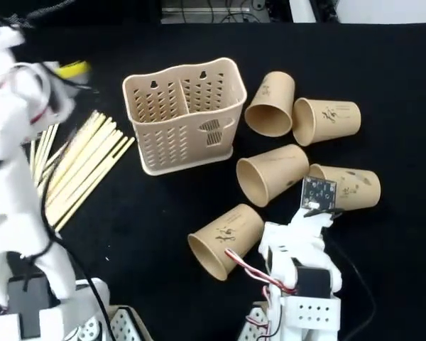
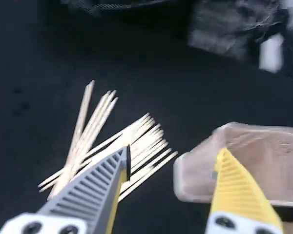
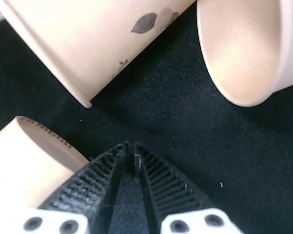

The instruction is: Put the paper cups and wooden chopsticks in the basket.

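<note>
The left claw [image 2: 173,153] hangs wide open and empty above the wooden chopsticks [image 1: 82,167], which lie on the tabletop [image 1: 390,78] just beside the upright basket [image 1: 192,142]. The right claw [image 3: 131,148], closed on nothing, sits among 5 toppled paper cups [image 1: 272,174] on the basket's other side.

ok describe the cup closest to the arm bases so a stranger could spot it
Find the beige slotted plastic basket mid-table. Tipped-over brown paper cups lie on its right. Take the lone cup nearest the arms' bases: it lies apart, in front of the clustered four.
</note>
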Motion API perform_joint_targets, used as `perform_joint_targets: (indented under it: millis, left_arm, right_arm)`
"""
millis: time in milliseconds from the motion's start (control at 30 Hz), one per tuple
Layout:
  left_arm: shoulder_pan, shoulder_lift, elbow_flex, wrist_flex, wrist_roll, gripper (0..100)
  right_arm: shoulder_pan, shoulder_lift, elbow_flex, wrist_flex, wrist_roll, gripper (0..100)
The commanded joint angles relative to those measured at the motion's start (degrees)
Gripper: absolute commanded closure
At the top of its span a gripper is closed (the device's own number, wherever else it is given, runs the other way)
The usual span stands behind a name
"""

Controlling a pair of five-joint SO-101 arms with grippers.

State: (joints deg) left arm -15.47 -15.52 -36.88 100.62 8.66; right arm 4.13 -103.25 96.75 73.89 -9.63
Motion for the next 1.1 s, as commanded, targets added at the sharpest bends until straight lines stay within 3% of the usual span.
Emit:
perform_joint_targets:
  millis: [0,167,233,433,567,733,833,967,1067]
  left_arm:
    - [-4.53,-1.49,14.02,0.26,-8.26,72]
    - [-4.53,-13.36,33.27,-1.85,-13.36,72]
    - [-4.53,-21.89,40.57,-4.75,-13.54,72]
    - [-9.89,-45.54,68.18,-19.43,-13.45,72]
    - [-10.33,-48.62,82.24,-24.09,-14.86,72]
    - [-10.51,-48.09,96.31,-31.30,-18.02,72]
    - [-12.88,-48.09,104.22,-38.42,-18.11,72]
    - [-15.16,-48.09,111.78,-45.54,-18.11,72]
    - [-16.31,-48.09,117.23,-49.14,-18.29,72]
  right_arm:
    - [0.26,-3.65,-0.13,0.00,0.18,98.4]
    - [-5.19,-3.65,-0.22,-0.97,3.69,98.3]
    - [-5.98,-3.65,-1.10,-1.05,11.87,98.3]
    - [0.44,-3.65,-8.22,-1.05,44.31,98.3]
    - [0.97,-3.65,-12.97,-0.70,56.70,98.2]
    - [0.44,-2.95,-27.03,1.05,57.05,83.8]
    - [-5.80,1.54,-36.53,5.54,57.23,82.2]
    - [-15.74,20.44,-47.60,14.68,58.11,82.2]
    - [-23.74,37.93,-54.99,18.46,53.10,82.1]
